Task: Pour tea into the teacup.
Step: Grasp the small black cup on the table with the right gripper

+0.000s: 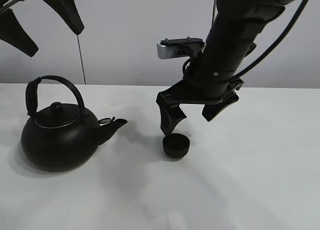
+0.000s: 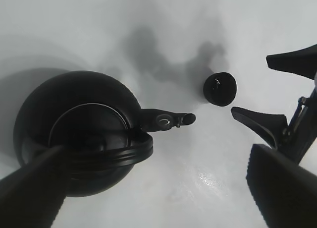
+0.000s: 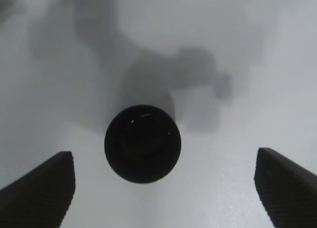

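Note:
The tiny black teacup (image 1: 175, 145) stands upright on the white table (image 1: 260, 180), a little to the right of the kettle's spout. The round black kettle (image 1: 55, 135) with its arched handle sits at the left, spout pointing right. My right gripper (image 1: 195, 116) is open and hangs just above the teacup, its fingers apart from it; in the right wrist view the teacup (image 3: 142, 143) lies between and beyond the open fingers (image 3: 37, 193). My left gripper (image 1: 42, 21) is open and empty, high above the kettle. The left wrist view shows the kettle (image 2: 79, 134) and the teacup (image 2: 220, 88).
The right arm's dark body and cables rise from the gripper towards the top right of the exterior view. A thin dark cable (image 1: 80, 60) hangs against the back wall behind the kettle. The table's far edge meets the grey wall.

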Robot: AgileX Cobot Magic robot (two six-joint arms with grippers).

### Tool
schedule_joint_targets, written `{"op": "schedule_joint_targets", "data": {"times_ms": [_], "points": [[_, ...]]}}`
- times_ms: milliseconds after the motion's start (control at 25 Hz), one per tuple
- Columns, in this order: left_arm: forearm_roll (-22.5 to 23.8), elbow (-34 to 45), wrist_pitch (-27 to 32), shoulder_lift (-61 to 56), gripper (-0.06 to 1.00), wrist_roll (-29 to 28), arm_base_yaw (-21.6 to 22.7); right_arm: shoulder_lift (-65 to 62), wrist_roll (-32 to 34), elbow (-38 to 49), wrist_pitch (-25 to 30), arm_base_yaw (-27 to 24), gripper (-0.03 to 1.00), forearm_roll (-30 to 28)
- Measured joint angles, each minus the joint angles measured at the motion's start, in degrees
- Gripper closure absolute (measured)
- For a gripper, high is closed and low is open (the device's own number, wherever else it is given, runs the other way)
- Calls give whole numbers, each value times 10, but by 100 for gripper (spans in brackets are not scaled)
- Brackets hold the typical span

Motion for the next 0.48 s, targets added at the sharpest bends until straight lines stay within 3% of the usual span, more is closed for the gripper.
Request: {"op": "schedule_joint_targets", "data": {"times_ms": [480], "points": [[0,0,-2,0,25,0,0,56,-11,-46,36,19,29,-20]]}}
